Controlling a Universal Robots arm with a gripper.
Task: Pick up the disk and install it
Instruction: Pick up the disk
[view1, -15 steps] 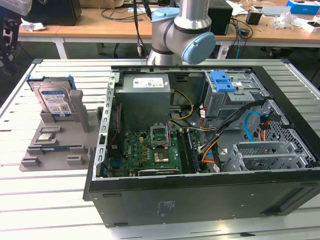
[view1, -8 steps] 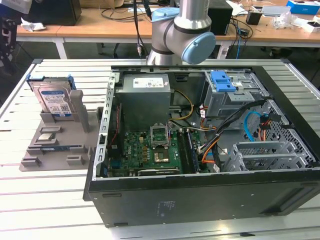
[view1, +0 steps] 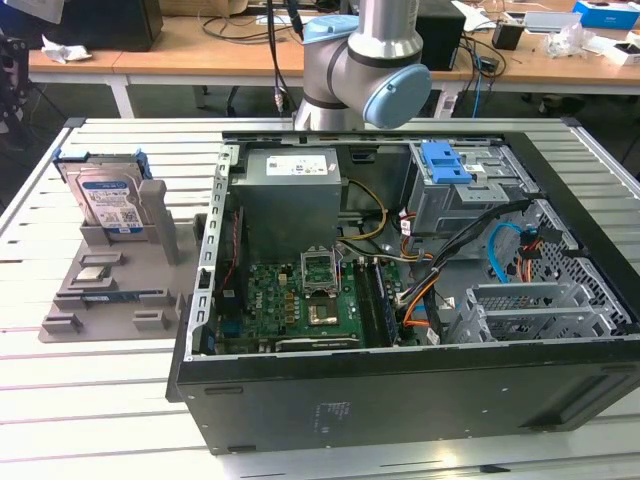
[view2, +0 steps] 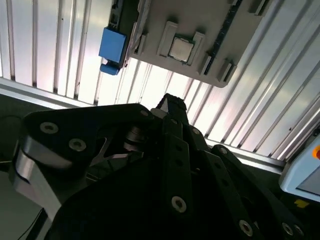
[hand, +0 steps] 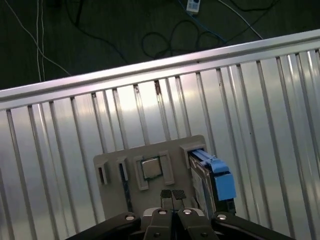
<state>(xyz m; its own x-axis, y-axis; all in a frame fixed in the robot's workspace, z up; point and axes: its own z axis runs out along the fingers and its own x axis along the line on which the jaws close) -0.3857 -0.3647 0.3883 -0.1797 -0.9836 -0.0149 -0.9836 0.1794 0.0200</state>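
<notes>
Three views, one arm (view1: 365, 60).

Exterior view: the disk (view1: 105, 195), a silver rectangular hard drive with a white-and-blue label in a blue plastic bracket, standing on edge in a slot at the far end of a grey plastic fixture tray (view1: 135, 272). Tray flat on a slatted aluminium table (view1: 100, 400), at the exterior view's left of an open black computer case (view1: 400, 400). Label face turned toward the camera and over the rest of the tray, top leaning slightly back. Small square silver chip (view1: 95, 272) seated mid-tray, near the disk but apart from it. Bare blue plastic clip (view1: 445, 162) inside the case, well apart from the disk.

First wrist view, looking down: black gripper (hand: 172, 194) over the tray (hand: 150, 150), fingertips (hand: 166, 194) pressed together, nothing held between them. Chip (hand: 151, 168) just beyond the tips. Disk (hand: 212, 177) just beside, edge-on as a narrow strip with the blue bracket end uppermost, thin edge running along one end of the tray.

Second wrist view, from behind the linkage: gripper (view2: 170, 102) tip against the table slats, tray (view2: 210, 30) and chip (view2: 181, 48) beyond, blue bracket end of the disk (view2: 112, 46) at the tray's end.

Disk's long side upright or level: cannot tell from these angles. No contact seen between gripper and disk.
</notes>
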